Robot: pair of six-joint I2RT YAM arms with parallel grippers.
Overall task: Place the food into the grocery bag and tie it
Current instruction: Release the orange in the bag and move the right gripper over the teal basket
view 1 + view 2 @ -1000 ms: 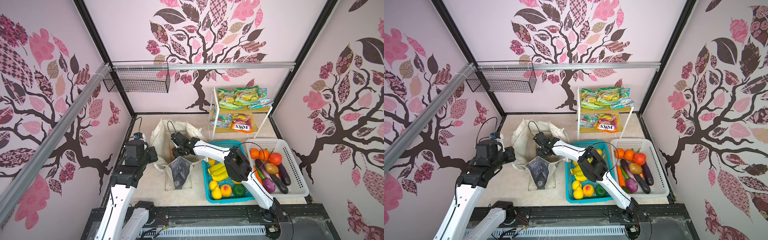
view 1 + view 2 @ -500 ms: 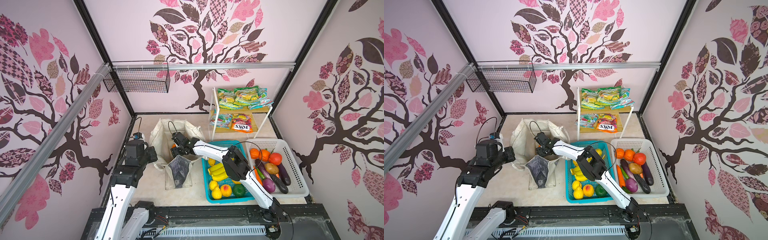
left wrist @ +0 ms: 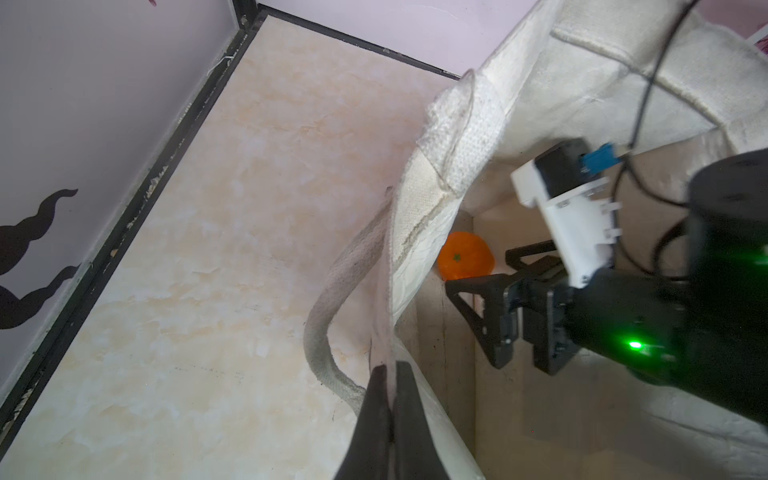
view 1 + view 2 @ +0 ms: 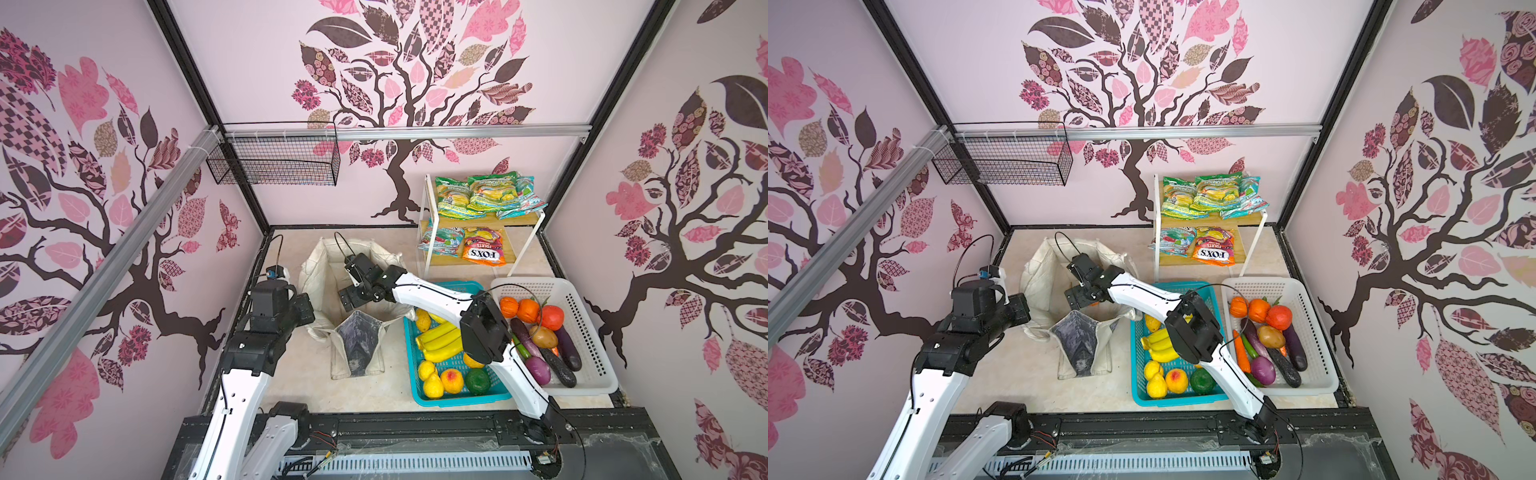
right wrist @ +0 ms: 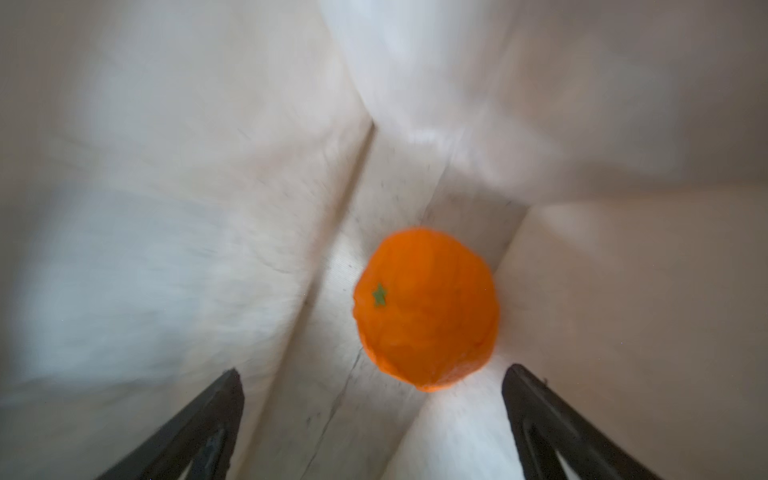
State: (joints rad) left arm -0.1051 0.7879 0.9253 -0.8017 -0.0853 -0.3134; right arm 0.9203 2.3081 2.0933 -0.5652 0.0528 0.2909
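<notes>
The right gripper (image 5: 372, 372) stands with its jaws spread wide inside the bag (image 4: 318, 266), holding nothing. Just beyond the fingertips, touching neither, the orange (image 5: 426, 309) sits low in the bag against its pale lining, green stem mark showing. The left gripper (image 3: 390, 368) has its jaws pinched tight on the bag's rim, with a cream strap (image 3: 332, 291) looping beside them. In both top views the bag stands open at the back of the table, the right arm reaching across into its mouth. To its right the teal basket (image 4: 453, 401) holds bananas (image 4: 440, 340) and other fruit. The white basket (image 4: 590, 386) beside it holds vegetables, and the packets (image 4: 486, 195) lie on the shelf behind.
</notes>
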